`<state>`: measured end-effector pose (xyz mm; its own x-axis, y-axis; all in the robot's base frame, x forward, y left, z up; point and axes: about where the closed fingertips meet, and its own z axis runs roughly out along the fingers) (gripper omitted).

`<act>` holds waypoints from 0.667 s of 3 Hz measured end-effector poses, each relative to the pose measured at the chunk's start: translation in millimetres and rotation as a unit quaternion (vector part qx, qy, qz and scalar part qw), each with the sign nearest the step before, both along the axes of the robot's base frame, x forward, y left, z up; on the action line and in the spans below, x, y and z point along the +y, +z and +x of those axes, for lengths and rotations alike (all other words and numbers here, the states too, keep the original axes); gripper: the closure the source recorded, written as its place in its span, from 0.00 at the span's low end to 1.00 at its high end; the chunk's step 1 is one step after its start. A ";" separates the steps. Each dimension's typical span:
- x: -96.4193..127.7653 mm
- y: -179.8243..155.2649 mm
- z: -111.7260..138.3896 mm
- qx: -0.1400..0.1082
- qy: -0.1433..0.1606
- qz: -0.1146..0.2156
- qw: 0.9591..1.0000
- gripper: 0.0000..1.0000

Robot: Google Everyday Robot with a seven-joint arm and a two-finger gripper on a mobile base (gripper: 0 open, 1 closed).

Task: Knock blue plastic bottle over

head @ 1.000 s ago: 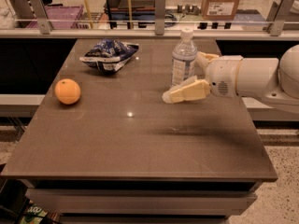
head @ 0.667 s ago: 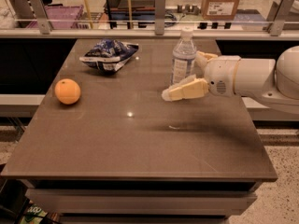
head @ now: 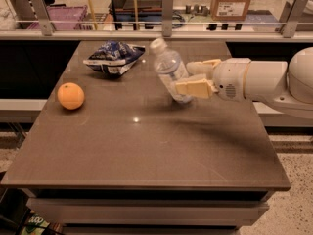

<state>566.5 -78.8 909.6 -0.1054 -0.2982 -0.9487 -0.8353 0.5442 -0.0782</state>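
The blue plastic bottle [head: 170,68] is clear with a white cap and stands tilted, its cap leaning to the left and its base on the table [head: 146,151] right of centre. My gripper [head: 190,77] reaches in from the right at the bottle's lower half. Its cream fingers [head: 194,88] are spread apart, one in front of the bottle and one behind, and they press against its right side. The gripper holds nothing.
A blue-and-white snack bag [head: 114,57] lies at the back of the table, left of the bottle. An orange [head: 71,95] sits near the left edge. A glass railing [head: 166,13] runs behind the table, with boxes and shelves beyond it.
The bottle stood upright before; now it tips to the left. My gripper has barely moved and is against the bottle's side.
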 end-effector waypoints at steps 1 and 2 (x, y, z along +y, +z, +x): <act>2.4 0.7 -0.4 0.000 0.002 0.000 1.000 0.64; 4.9 1.4 -0.9 -0.001 0.004 -0.001 1.000 0.88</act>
<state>565.6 -73.9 911.0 -0.1011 -0.3004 -0.9484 -0.8395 0.5374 -0.0807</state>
